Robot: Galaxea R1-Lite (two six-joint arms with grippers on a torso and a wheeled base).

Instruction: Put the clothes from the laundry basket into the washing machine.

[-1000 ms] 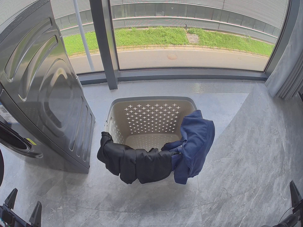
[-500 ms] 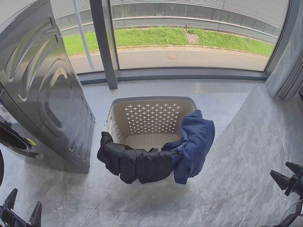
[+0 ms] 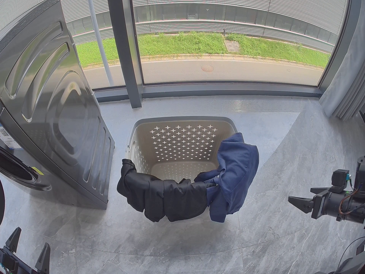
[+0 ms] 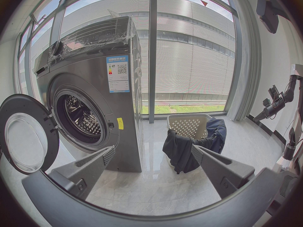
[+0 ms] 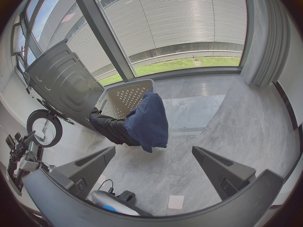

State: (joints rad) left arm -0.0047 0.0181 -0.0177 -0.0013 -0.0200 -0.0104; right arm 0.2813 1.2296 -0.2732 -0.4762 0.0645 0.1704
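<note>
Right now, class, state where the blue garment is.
In the head view, the blue garment hangs over the near right corner of the laundry basket, touching the black garment draped over its near rim.

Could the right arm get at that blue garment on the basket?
Probably yes: the right hand is open, the blue garment drapes over the basket rim on its side, with only bare floor between.

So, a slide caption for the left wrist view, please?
Open left claw faces the open washing machine; clothes drape over the laundry basket.
</note>
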